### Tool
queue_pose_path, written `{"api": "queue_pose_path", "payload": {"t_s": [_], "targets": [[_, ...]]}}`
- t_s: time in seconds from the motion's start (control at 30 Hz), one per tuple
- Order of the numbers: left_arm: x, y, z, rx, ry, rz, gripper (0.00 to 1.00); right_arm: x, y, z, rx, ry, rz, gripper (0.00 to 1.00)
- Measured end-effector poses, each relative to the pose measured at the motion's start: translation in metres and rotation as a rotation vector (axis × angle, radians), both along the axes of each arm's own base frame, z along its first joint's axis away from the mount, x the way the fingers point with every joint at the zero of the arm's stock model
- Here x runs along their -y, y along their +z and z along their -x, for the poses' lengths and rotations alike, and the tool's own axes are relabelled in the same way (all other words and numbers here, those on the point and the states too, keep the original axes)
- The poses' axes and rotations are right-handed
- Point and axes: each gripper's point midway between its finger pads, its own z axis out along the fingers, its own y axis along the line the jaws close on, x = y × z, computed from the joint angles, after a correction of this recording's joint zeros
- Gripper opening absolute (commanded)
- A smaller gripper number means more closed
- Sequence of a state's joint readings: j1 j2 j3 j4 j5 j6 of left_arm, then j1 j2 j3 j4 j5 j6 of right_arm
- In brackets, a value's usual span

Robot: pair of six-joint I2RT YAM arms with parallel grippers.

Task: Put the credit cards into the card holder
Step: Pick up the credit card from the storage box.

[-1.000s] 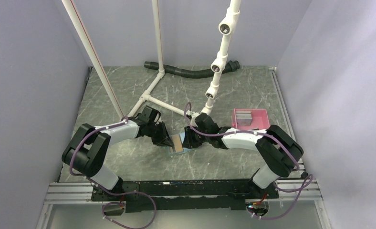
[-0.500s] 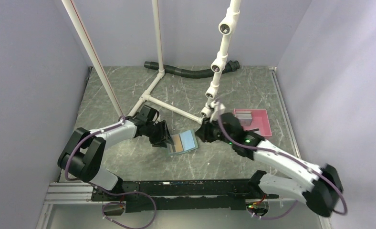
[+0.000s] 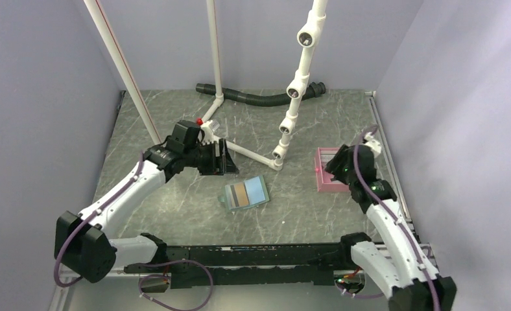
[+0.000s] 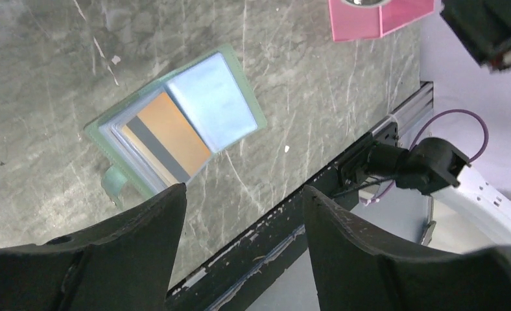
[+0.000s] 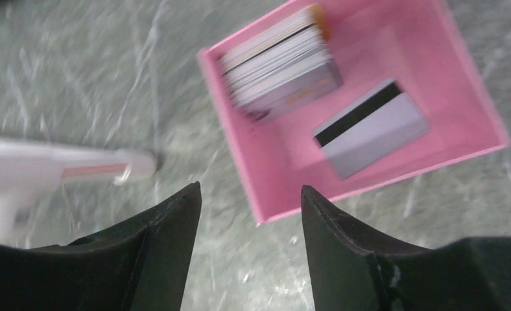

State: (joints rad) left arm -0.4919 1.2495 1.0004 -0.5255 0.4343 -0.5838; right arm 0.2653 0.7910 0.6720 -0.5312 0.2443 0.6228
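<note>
The top camera looked down from behind over the whole table (image 3: 175, 214); the left wrist view, nearer, shared its card holder (image 4: 214, 107); the right wrist view, closest, its pink tray (image 5: 238, 155).

A matt, marbled stone look is shown by the surface (image 3: 175, 207). The tray (image 5: 240, 149) is moulded in smooth pink plastic. A soft sheen is seen inside the card holder (image 4: 211, 97).

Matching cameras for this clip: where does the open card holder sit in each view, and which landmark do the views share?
Top external: the card holder lies open at mid-table.
Left wrist: the holder is upper left of centre, open, with a tan card showing inside.
Right wrist: not in it.
Shared landmark: the pink tray, seen in all three views.
</note>
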Motion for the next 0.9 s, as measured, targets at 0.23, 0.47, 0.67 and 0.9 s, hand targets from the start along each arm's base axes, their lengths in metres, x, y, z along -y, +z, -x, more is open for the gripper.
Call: {"api": "queue_pose_path", "payload": {"t_s": [0.23,0.47,0.67,0.9], "targets": [[-0.002,0.004,0.023,-0.008,-0.049,0.042,0.73,0.043,-0.038,-0.033,-0.125,-0.247,-0.218,0.89],[-0.006,-0.002,0.035,-0.025,-0.07,0.037,0.74,0.029,-0.063,-0.062,-0.172,-0.319,-0.378,0.89],[-0.005,0.003,0.038,-0.014,-0.082,0.051,0.74,0.036,-0.06,-0.081,-0.077,-0.407,-0.445,0.82],[-0.005,0.003,0.039,-0.019,-0.089,0.056,0.78,0.04,-0.068,-0.087,-0.039,-0.485,-0.504,0.73]]}}
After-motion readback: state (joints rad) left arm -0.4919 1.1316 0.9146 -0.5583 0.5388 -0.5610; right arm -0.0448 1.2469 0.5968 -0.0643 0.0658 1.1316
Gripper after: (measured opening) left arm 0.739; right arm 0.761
